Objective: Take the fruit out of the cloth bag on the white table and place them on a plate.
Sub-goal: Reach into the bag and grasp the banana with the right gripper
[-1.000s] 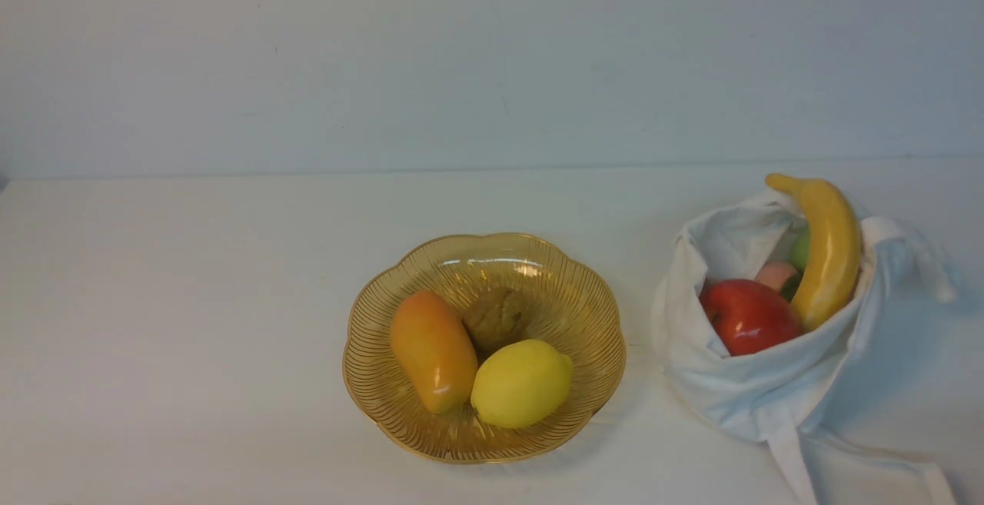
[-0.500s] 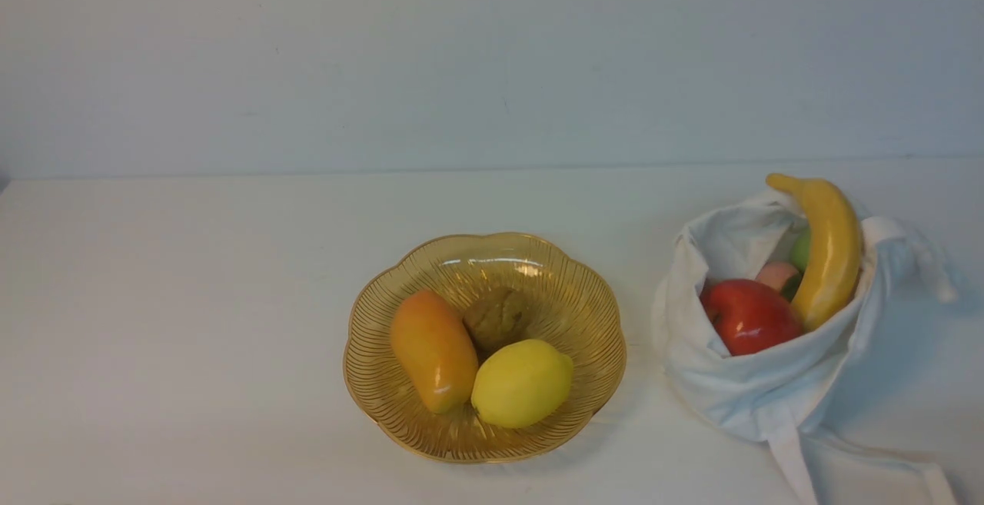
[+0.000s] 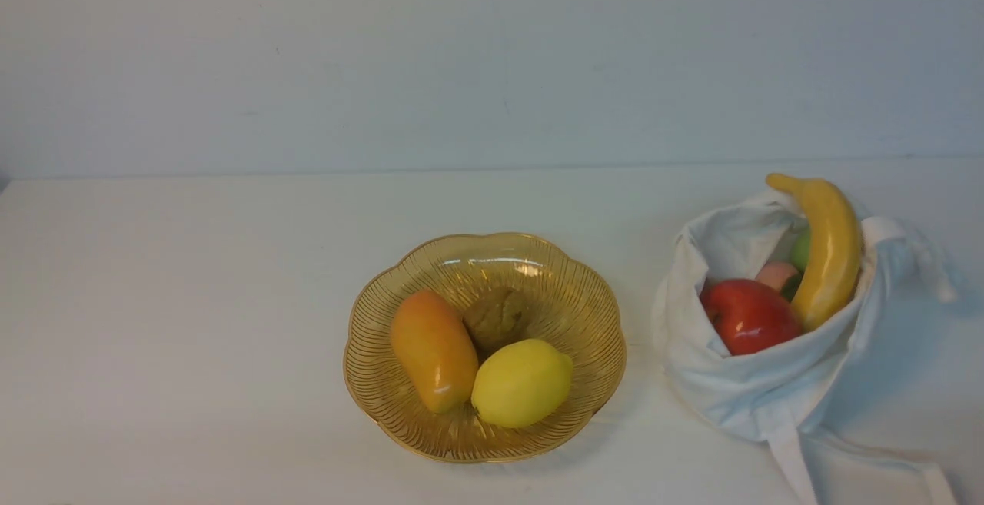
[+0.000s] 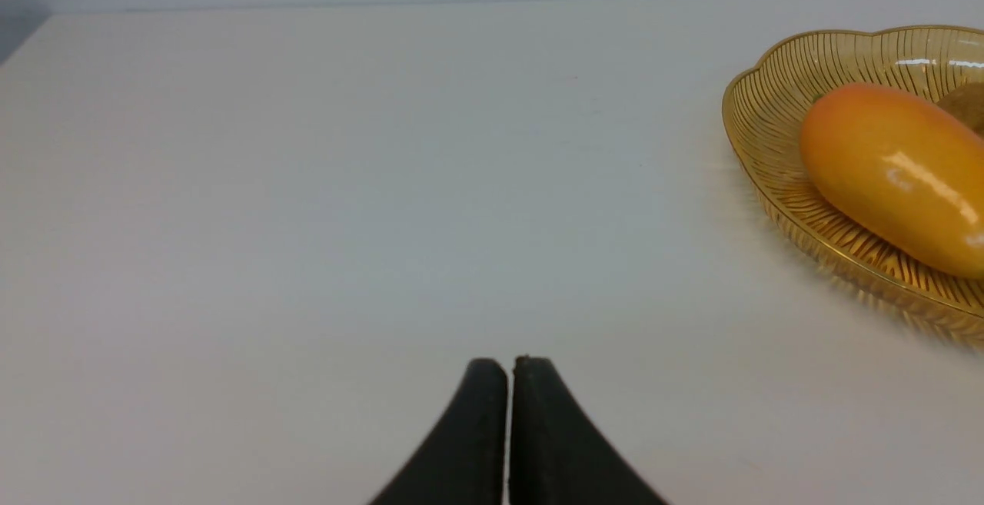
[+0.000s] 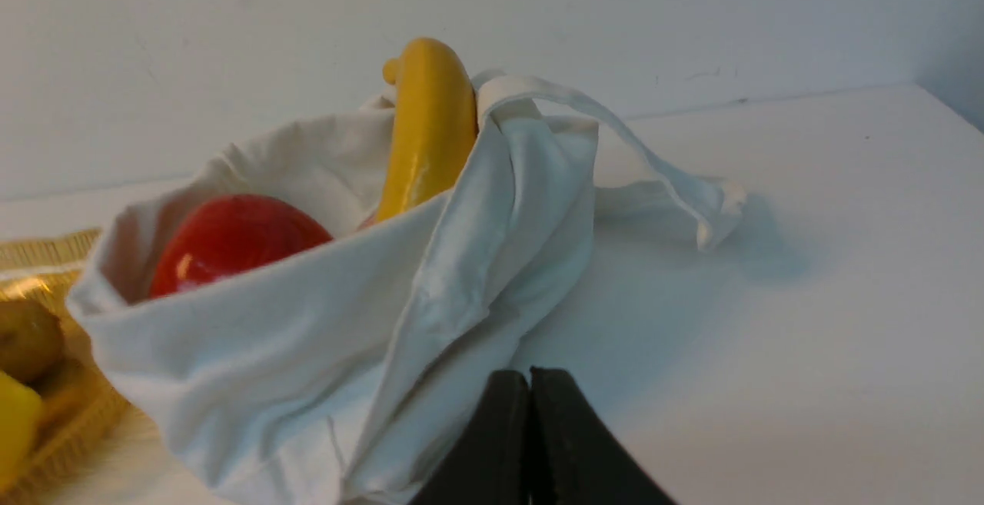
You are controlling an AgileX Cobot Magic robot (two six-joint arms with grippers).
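Note:
The white cloth bag (image 3: 757, 390) stands open at the right of the white table (image 3: 192, 297). In it are a yellow banana (image 3: 829, 247), a red apple (image 3: 747, 317), a pink peach (image 3: 776, 274) and a bit of a green fruit (image 3: 801, 250). The amber plate (image 3: 569, 290) sits mid-table. Neither gripper shows in the front view. My left gripper (image 4: 509, 363) is shut and empty over bare table, apart from the plate (image 4: 757, 105). My right gripper (image 5: 529, 373) is shut and empty, close beside the bag (image 5: 430, 297); the banana (image 5: 427, 128) and apple (image 5: 234, 240) show there.
The plate holds an orange mango-like fruit (image 3: 432, 350), a yellow lemon (image 3: 521, 382) and a brown lumpy fruit (image 3: 498, 317). The bag's straps trail toward the front right (image 3: 799, 466) and lie beside it (image 5: 676, 190). A pale wall stands behind the table.

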